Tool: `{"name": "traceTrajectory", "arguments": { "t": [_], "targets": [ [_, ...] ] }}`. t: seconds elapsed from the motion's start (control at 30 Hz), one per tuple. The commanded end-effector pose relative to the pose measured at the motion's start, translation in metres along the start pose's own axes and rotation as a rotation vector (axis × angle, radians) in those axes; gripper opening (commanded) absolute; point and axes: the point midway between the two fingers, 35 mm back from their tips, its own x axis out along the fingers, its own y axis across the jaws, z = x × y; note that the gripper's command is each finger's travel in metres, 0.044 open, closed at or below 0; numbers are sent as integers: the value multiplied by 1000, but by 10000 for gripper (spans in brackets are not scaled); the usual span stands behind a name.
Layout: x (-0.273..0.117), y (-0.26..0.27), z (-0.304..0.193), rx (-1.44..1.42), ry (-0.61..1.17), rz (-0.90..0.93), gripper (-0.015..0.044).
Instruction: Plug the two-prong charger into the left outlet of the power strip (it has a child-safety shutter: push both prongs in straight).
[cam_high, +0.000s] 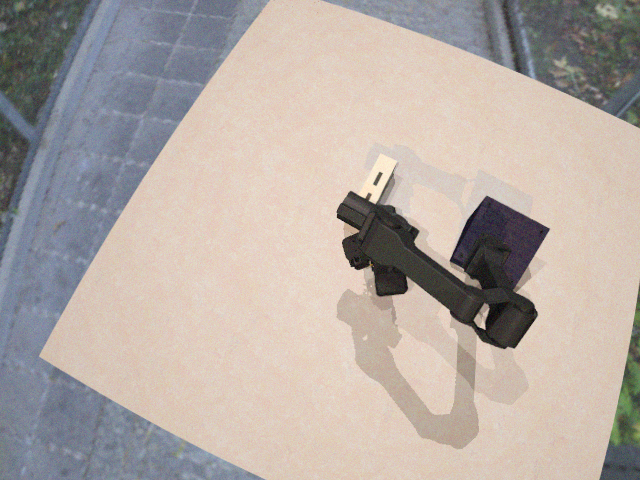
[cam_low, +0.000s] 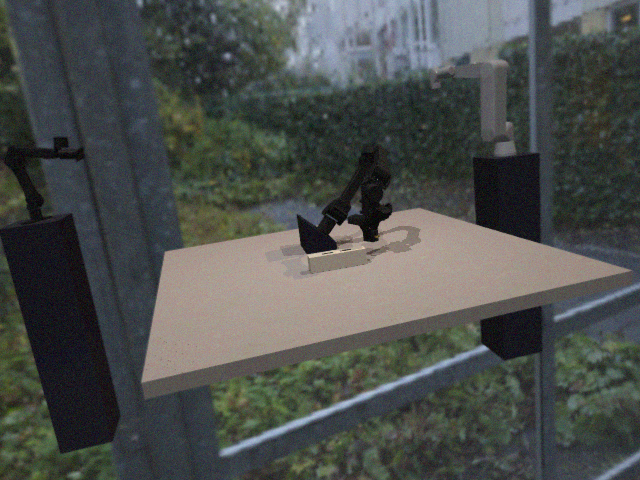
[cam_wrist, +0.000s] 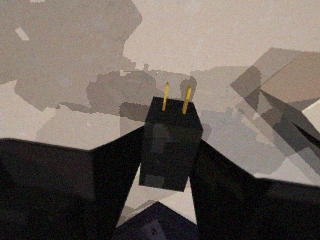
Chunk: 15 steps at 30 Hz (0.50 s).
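Note:
My gripper is shut on the black charger, with a finger against each side of it. Two gold prongs stick out of the charger's far end in the wrist view, free of any slot. Whether the charger touches the table cannot be told. The cream power strip lies close beside the gripper. Its top shows two dark slots; in the top view one outlet slot is in full view and the other is partly hidden by the arm.
The arm's dark purple base plate stands on the table, to the right of the strip in the top view. Two other arms stand on dark pedestals on either side of the table in the exterior view. Shadows lie around the gripper.

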Motion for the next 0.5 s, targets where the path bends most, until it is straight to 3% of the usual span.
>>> {"name": "traceTrajectory", "arguments": {
  "t": [0.0, 0.47],
  "targets": [
    [-3, -3, -1, 7, -7, -2, 0],
    [13, -40, -22, 181, -4, -1, 0]
  ]
}}
